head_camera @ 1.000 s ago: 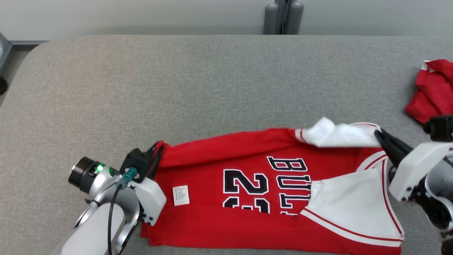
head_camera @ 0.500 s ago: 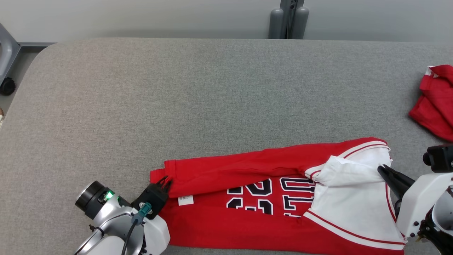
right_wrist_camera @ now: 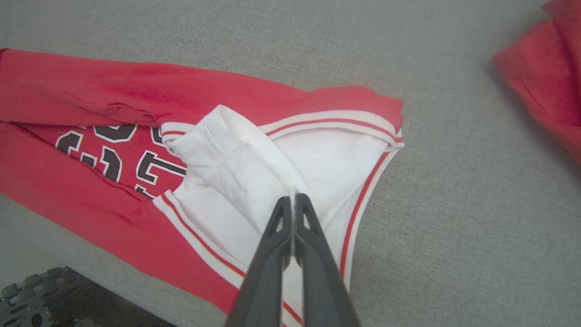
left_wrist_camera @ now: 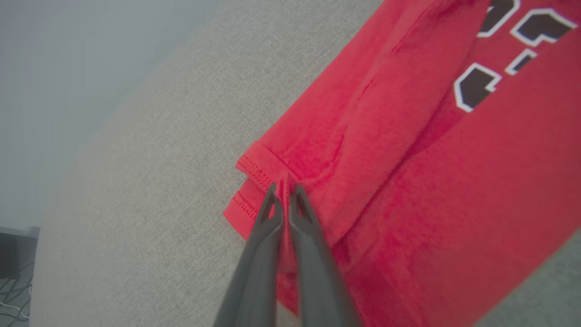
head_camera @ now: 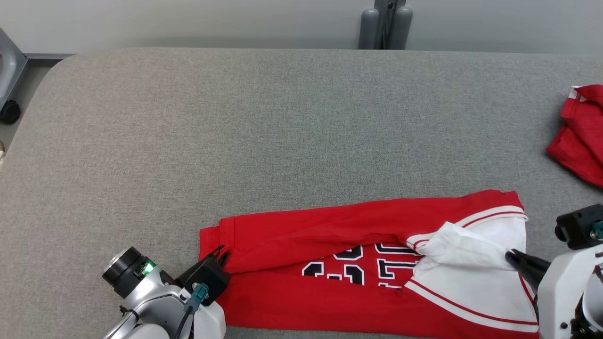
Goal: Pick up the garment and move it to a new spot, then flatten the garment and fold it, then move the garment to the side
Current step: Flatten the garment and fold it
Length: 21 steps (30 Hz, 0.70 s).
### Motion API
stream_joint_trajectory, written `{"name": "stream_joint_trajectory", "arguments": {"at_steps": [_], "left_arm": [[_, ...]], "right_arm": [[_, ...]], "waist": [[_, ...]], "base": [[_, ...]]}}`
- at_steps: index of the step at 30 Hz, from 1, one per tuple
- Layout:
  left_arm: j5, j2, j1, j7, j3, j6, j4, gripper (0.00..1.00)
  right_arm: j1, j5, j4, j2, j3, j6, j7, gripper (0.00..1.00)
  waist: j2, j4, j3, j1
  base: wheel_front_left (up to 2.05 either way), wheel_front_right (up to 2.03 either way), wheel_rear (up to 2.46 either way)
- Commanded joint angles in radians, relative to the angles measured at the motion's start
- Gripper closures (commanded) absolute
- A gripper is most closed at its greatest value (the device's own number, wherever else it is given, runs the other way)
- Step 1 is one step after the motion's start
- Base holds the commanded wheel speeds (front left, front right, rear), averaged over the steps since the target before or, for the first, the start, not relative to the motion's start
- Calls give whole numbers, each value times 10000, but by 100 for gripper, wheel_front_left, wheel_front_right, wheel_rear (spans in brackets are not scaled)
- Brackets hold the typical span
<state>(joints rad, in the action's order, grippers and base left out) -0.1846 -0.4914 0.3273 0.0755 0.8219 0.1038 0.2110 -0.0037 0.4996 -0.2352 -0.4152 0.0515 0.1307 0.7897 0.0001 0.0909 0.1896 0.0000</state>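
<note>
Where it lies: the garment, a red jersey, is stretched out along the near edge of the table, over toward the near right corner, and only its near right corner runs off the bottom of the head view.
Fold line: the far long side is turned over toward the near edge. That leaves a red band draped across the top of the black-and-white lettering, and only the lower halves of the characters peek out.
Left end: the left gripper is right there at the garment's left end, fingers clenched hard on the stitched red hem, with cloth bunched between the tips.
Right end: the right gripper has its fingers clamped on a white fold of the jersey. In the right wrist view a thin sliver of white shows between the tips.
Trim: red and white striped edging frames the white area on both sides of that fold.
Right edge of the table: a second red cloth sits bunched up, well apart from the garment.
Far edge: a grey post rises behind the table, right of the middle.
</note>
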Motion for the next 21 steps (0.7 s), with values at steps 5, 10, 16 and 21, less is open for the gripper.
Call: {"name": "stream_joint_trajectory", "arguments": {"at_steps": [5,10,16,21], "left_arm": [[75,-115,77,68,82,50,-14,100],[111,-159,37,96,174,109,40,100],[61,-195,13,118,151,239,120,100],[20,-225,15,64,121,347,158,100]], "right_arm": [[332,343,-545,-317,44,3,681,100],[454,604,-864,-507,1,3,1056,100],[484,487,-900,-736,-258,3,1204,100],[500,414,-857,-773,-336,3,1162,100]], "waist": [[-1,-15,14,0],[-1,-9,34,0],[-1,2,51,0],[-1,24,63,0]], "base": [[0,0,0],[0,0,0],[0,0,0],[0,0,0]]}}
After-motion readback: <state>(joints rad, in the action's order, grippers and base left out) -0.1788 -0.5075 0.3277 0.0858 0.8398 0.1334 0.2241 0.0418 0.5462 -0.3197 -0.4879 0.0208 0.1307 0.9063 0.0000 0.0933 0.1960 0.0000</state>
